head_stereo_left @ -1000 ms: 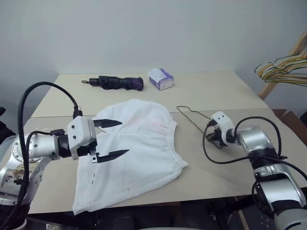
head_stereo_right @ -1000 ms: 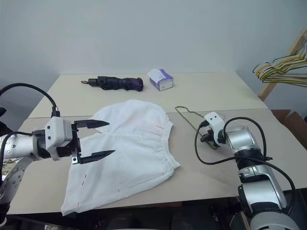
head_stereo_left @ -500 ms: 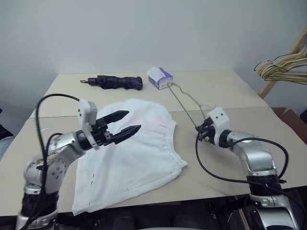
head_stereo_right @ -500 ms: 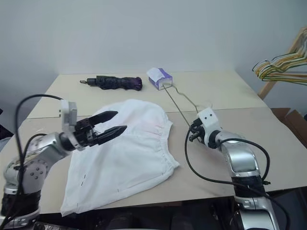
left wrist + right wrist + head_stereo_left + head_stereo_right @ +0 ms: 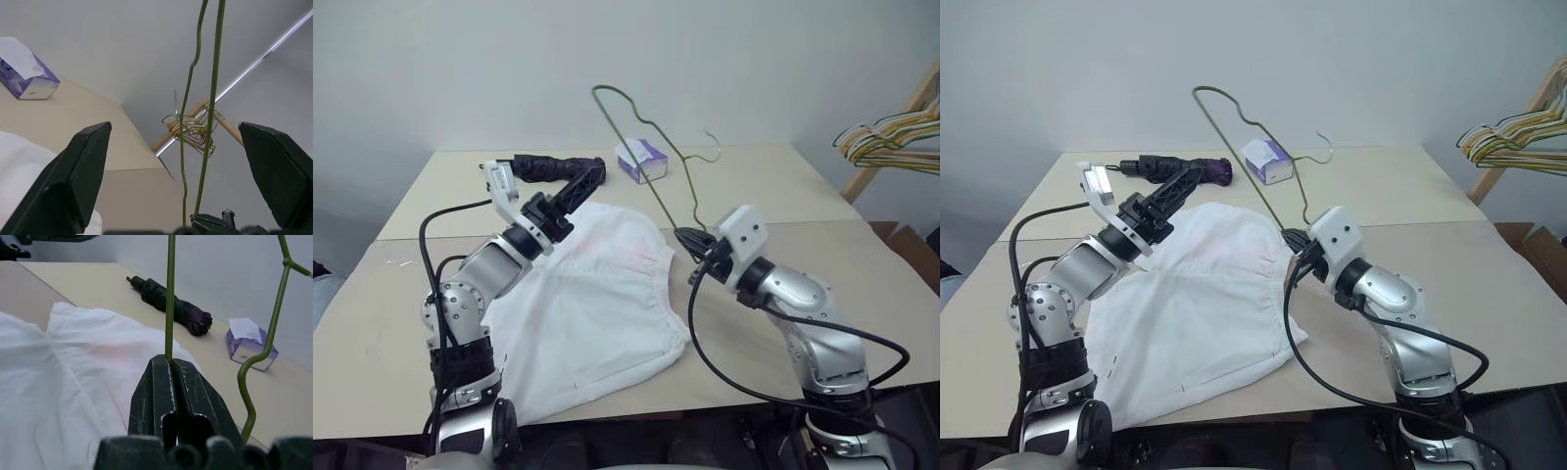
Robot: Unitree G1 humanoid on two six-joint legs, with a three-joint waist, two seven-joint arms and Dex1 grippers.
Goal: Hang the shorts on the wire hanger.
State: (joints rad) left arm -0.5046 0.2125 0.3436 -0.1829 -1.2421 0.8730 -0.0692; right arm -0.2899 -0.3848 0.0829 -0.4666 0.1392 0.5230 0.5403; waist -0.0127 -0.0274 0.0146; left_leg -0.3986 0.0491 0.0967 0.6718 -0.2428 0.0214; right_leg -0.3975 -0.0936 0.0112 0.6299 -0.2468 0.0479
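The shorts lie spread flat on the table, white, with the gathered waistband toward the robot's right and the leg hems toward the near left edge. Nothing grips them.

The wire hanger is off the table, held up in the air above the waistband side of the shorts. It stands tilted, its thin olive frame rising toward the wall with the hook end pointing to the right. The right gripper has its two black fingers pressed together on one wire of the hanger; the right wrist view shows the wire pinched between the fingertips.

The left gripper is raised over the far left part of the shorts, its fingers spread wide and holding nothing. In the left wrist view the hanger's wires pass between the two open fingers without touching either.

At the far side of the table lie a folded dark umbrella and a white-and-purple tissue box, apart from each other. A bunch of coloured hangers hangs on a wooden rack at the right.
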